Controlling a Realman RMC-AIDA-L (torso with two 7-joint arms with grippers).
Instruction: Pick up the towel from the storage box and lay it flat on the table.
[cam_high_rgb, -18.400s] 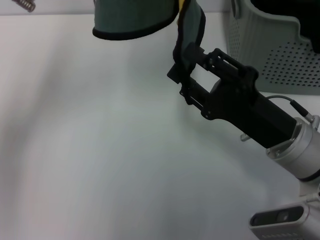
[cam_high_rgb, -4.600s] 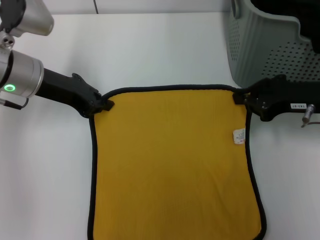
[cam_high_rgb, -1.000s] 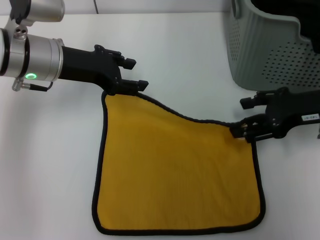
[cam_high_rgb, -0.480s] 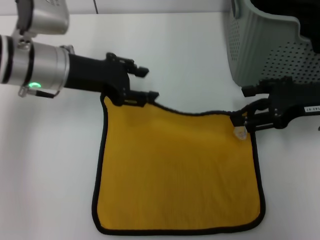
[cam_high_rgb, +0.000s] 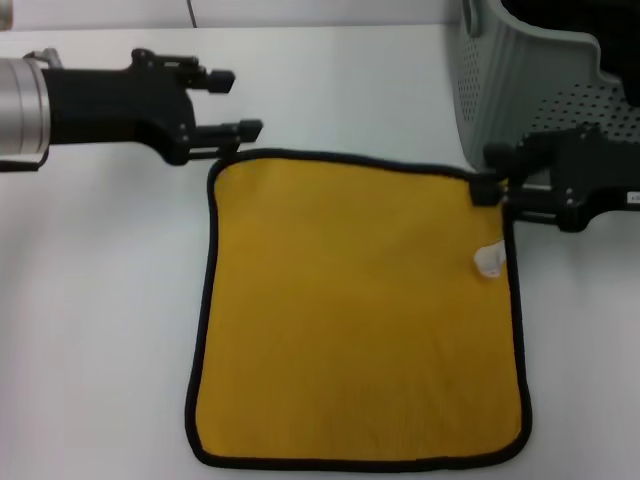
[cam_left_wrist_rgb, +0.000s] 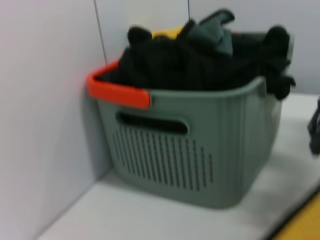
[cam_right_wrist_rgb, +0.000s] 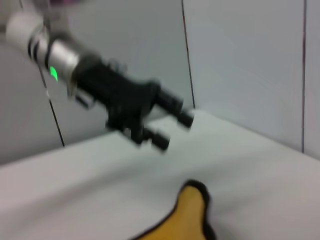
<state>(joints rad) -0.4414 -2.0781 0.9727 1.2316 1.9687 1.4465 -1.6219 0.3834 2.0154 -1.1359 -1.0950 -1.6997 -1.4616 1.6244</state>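
Nearby, storage box (cam_high_rgb: 520, 95) beside towel (cam_high_rgb: 355, 310).

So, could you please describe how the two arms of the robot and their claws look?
The left arm is a silver metal cylinder with a black ring, continuing into a black angular claw with two thin prongs; the right wrist view also shows a green light on it. The right claw is black and blocky too, with a small white label near the picture's edge. A short black cable is visible at the left arm's wrist.

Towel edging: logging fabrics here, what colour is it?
Black piping rims the square mustard-yellow towel, clearest in the head view.
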